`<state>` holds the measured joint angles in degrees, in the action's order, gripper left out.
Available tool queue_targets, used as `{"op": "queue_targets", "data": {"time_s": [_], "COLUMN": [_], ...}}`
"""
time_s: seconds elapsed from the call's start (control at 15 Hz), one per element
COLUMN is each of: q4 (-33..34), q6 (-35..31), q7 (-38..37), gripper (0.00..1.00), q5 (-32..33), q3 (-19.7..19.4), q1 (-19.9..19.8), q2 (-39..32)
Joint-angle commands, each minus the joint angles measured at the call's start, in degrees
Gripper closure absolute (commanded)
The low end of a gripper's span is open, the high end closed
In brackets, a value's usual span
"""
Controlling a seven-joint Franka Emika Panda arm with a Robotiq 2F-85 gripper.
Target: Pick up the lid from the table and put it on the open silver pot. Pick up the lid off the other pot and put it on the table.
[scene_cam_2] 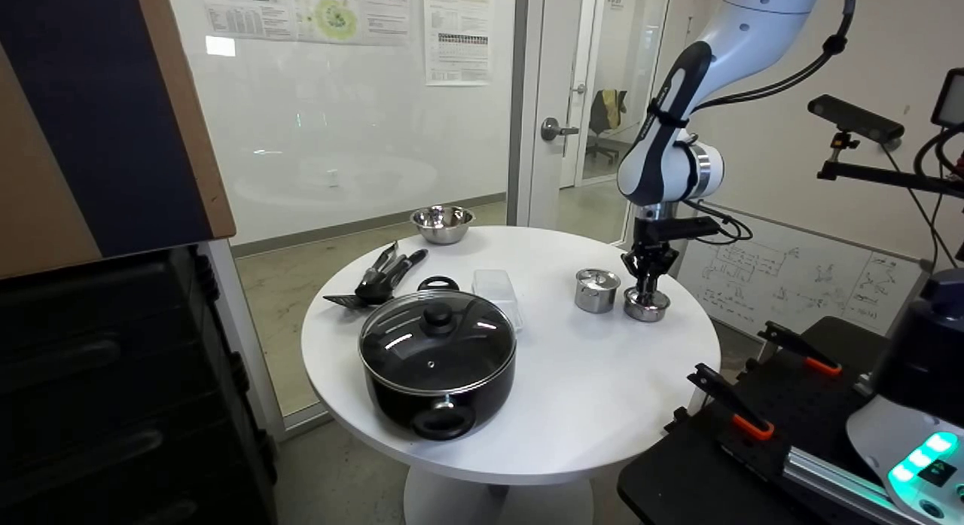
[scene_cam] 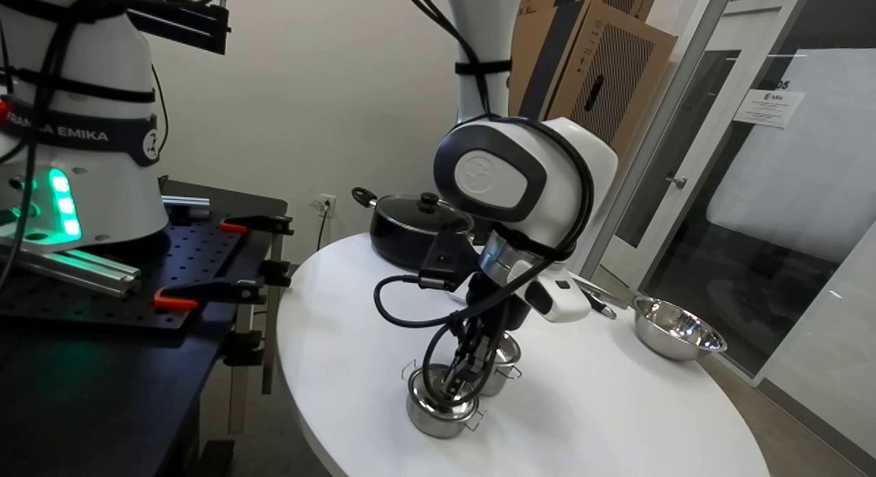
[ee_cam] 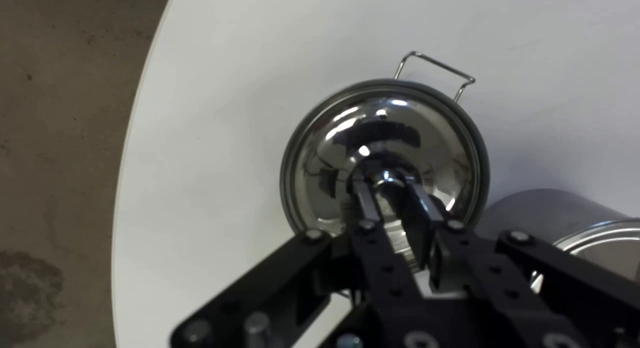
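lid (ee_cam: 437, 151): domed, mirror-smooth, lying on the wider squat pot (scene_cam: 438, 422) | gripper (ee_cam: 385, 182): fingers at both sides of the lid's handle (ee_cam: 386, 176); whether they squeeze it, from here I cannot tell | narrower steel pot (scene_cam_2: 596, 295): cylindrical, lidded, just beside | table (scene_cam_2: 587, 389): round, white

Right of centre in an exterior view: taller narrow steel pot (scene_cam_2: 596, 296) and wider squat steel pot (scene_cam_2: 646, 312), upright, shiny lids (scene_cam_2: 599, 279) on, atop round white worktop (scene_cam_2: 587, 382).

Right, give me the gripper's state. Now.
Gripper: jaws apart around the knob of the lid on the wider steel pot; whether they grip it cannot be told.
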<state>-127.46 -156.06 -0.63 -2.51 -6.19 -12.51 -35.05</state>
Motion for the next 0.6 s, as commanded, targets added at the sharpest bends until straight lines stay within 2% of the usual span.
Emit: {"op": "queue_targets", "data": {"time_s": [0.0,0.33,0.53], "q4": [-0.96,-6.82,-9.95], "q6": [1.82,-0.18,-0.77], "q7": [1.98,7.71,10.49], "gripper": [0.95,0.95,0.95], "q5": [-2.15,-3.43,-3.95], "q3": [1.68,4.77,6.21], "q1": [-1.47,-4.15,-4.48], "q2": [1.70,7.51,10.70]}}
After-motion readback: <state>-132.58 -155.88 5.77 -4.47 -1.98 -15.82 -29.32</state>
